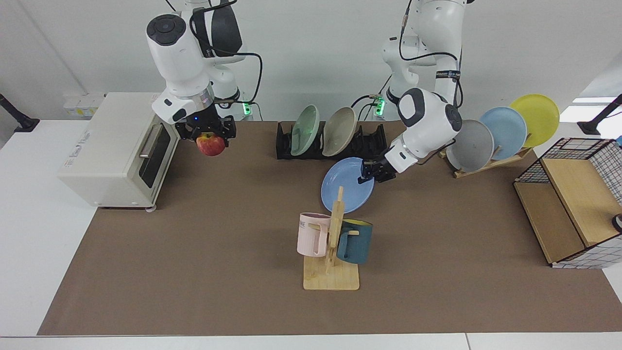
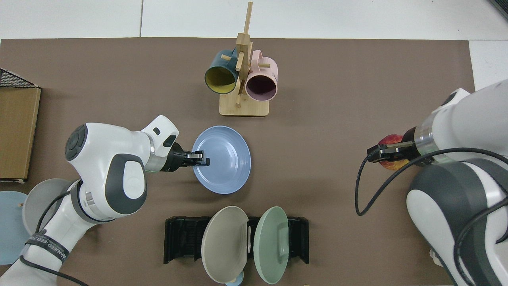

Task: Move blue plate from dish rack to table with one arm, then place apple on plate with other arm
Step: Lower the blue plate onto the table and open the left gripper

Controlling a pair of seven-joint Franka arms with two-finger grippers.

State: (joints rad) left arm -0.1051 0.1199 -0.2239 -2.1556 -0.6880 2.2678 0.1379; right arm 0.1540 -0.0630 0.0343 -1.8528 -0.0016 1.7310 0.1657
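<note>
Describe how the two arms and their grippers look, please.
Both arms are alike: glossy white rounded shells with dark grey or black joint covers and a silver ring at each wrist. The left gripper and right gripper are black, with two fingers. Loose black cables run along each arm. A blue light shows on the right wrist, green lights glow at both bases.

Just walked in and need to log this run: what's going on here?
The left pincer grips the blue plate by its rim and holds it over the table, between the dish rack and the mug stand; whether it touches the mat is unclear. The right pincer holds the apple in the air beside the toaster oven. The apple is not yet on the plate.
</note>
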